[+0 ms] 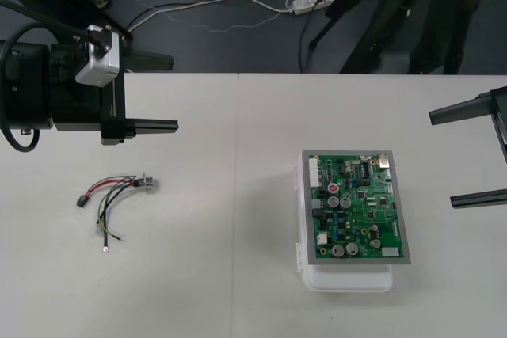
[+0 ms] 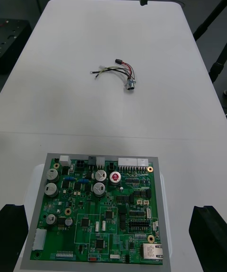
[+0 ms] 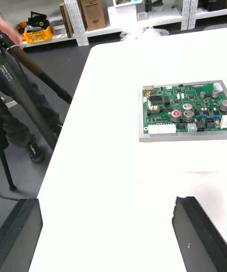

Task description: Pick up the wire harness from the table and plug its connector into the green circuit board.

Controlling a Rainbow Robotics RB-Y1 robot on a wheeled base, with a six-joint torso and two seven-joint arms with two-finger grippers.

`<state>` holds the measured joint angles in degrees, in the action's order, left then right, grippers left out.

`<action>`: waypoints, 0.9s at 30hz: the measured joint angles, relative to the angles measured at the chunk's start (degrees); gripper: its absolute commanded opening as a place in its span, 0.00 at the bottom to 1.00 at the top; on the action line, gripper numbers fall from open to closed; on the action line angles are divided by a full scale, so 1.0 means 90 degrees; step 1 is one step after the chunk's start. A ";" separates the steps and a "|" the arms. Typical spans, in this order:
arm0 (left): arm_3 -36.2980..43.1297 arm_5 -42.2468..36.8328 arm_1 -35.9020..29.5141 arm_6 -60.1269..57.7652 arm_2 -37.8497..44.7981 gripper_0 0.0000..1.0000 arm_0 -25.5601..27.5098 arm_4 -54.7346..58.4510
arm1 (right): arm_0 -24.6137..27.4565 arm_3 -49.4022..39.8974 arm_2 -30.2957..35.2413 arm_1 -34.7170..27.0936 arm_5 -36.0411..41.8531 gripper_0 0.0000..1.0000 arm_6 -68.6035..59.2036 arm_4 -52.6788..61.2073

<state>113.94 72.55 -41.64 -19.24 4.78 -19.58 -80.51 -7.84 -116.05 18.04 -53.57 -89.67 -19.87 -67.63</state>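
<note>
The wire harness (image 1: pixel 115 195) lies loose on the left half of the table, its black plug (image 1: pixel 81 201) toward the left edge and its round metal socket (image 1: pixel 146 183) toward the middle. From the right wrist, the harness (image 2: pixel 118 71) lies far beyond the board. The green circuit board (image 1: pixel 356 207) rests on its white base (image 1: pixel 348 279) on the right half. My left gripper (image 1: pixel 162 93) hovers open just behind the harness. At the right edge my right gripper (image 1: pixel 442 158) is open, beside the board (image 2: pixel 99 210). The left wrist view looks across bare table to the board (image 3: pixel 184 111).
A seam (image 1: pixel 237 195) runs down the table between harness and board. The table's far edge (image 1: pixel 317 74) borders dark floor with cables. Bare tabletop lies all around the harness and in front of the board.
</note>
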 measured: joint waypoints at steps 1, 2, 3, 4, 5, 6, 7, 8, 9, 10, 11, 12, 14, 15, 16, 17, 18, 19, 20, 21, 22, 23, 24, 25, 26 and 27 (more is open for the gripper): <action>0.0000 0.0000 0.0000 0.0000 0.0000 0.81 0.0000 0.0000 | 0.0000 0.0000 0.0000 0.0000 0.0000 1.00 0.0000 0.0000; 0.0000 0.0000 0.0000 0.0000 0.0000 0.81 0.0000 0.0000 | 0.0000 0.0000 0.0000 0.0000 0.0000 1.00 0.0000 0.0000; 0.0000 0.0000 0.0000 0.0000 0.0000 0.81 0.0000 0.0000 | 0.0000 0.0000 0.0000 0.0000 0.0000 1.00 0.0000 0.0000; 0.0000 0.0000 0.0000 0.0000 0.0000 0.81 0.0000 0.0000 | 0.0000 0.0000 0.0000 0.0000 0.0000 1.00 0.0000 0.0000; 0.0000 0.0000 0.0000 0.0000 0.0000 0.81 0.0000 0.0000 | 0.0000 0.0000 0.0000 0.0000 0.0000 1.00 0.0000 0.0000; 0.0000 0.0000 0.0000 0.0000 0.0000 0.81 0.0000 0.0000 | 0.0000 0.0000 0.0000 0.0000 0.0000 1.00 0.0000 0.0000; 0.0000 0.0000 0.0000 0.0000 0.0000 0.81 0.0000 0.0000 | 0.0000 0.0000 0.0000 0.0000 0.0000 1.00 0.0000 0.0000; 0.0000 0.0000 0.0000 0.0000 0.0000 0.81 0.0000 0.0000 | 0.0000 0.0000 0.0000 0.0000 0.0000 1.00 0.0000 0.0000; 0.0000 0.0000 0.0000 0.0000 0.0000 0.81 0.0000 0.0000 | 0.0000 0.0000 0.0000 0.0000 0.0000 1.00 0.0000 0.0000; 0.0000 0.0000 0.0000 0.0000 0.0000 0.81 0.0000 0.0000 | 0.0000 0.0000 0.0000 0.0000 0.0000 1.00 0.0000 0.0000; 0.0000 0.0000 0.0000 0.0000 0.0000 0.81 0.0000 0.0000 | 0.0000 0.0000 0.0000 0.0000 0.0000 1.00 0.0000 0.0000; 0.0000 0.0000 0.0000 0.0000 0.0000 0.81 0.0000 0.0000 | 0.0000 0.0000 0.0000 0.0000 0.0000 1.00 0.0000 0.0000; 0.0000 0.0000 0.0000 0.0000 0.0000 0.81 0.0000 0.0000 | 0.0000 0.0000 0.0000 0.0000 0.0000 1.00 0.0000 0.0000; 0.0000 0.0000 0.0000 0.0000 0.0000 0.81 0.0000 0.0000 | 0.0000 0.0000 0.0000 0.0000 0.0000 1.00 0.0000 0.0000; 0.0000 0.0000 0.0000 0.0000 0.0000 0.81 0.0000 0.0000 | 0.0000 0.0000 0.0000 0.0000 0.0000 1.00 0.0000 0.0000; 0.0000 0.0000 0.0000 0.0000 0.0000 0.81 0.0000 0.0000 | 0.0000 0.0000 0.0000 0.0000 0.0000 1.00 0.0000 0.0000; 0.0000 0.0000 0.0000 0.0000 0.0000 0.81 0.0000 0.0000 | 0.0000 0.0000 0.0000 0.0000 0.0000 1.00 0.0000 0.0000; 0.0000 0.0000 0.0000 0.0000 0.0000 0.81 0.0000 0.0000 | 0.0000 0.0000 0.0000 0.0000 0.0000 1.00 0.0000 0.0000; 0.0000 0.0000 0.0000 0.0000 0.0000 0.81 0.0000 0.0000 | 0.0000 0.0000 0.0000 0.0000 0.0000 1.00 0.0000 0.0000; 0.0000 0.0000 0.0000 0.0000 0.0000 0.81 0.0000 0.0000 | 0.0000 0.0000 0.0000 0.0000 0.0000 1.00 0.0000 0.0000; 0.0000 0.0000 0.0000 0.0000 0.0000 0.81 0.0000 0.0000 | 0.0000 0.0000 0.0000 0.0000 0.0000 1.00 0.0000 0.0000; 0.0000 0.0000 0.0000 0.0000 0.0000 0.81 0.0000 0.0000 | 0.0000 0.0000 0.0000 0.0000 0.0000 1.00 0.0000 0.0000; 0.0000 0.0000 0.0000 0.0000 0.0000 0.81 0.0000 0.0000 | 0.0000 0.0000 0.0000 0.0000 0.0000 1.00 0.0000 0.0000; 0.0000 0.0000 0.0000 0.0000 0.0000 0.80 0.0000 0.0000 | 0.0000 0.0000 0.0000 0.0000 0.0000 1.00 0.0000 0.0000; 0.0000 0.0000 0.0000 0.0000 0.0000 0.81 0.0000 0.0000 | 0.0000 0.0000 0.0000 0.0000 0.0000 1.00 0.0000 0.0000; 0.0000 0.0000 0.0000 0.0000 0.0000 0.81 0.0000 0.0000 | 0.0000 0.0000 0.0000 0.0000 0.0000 1.00 0.0000 0.0000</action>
<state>113.94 72.55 -41.64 -19.24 4.78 -19.58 -80.51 -7.84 -116.05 18.04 -53.57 -89.67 -19.87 -67.63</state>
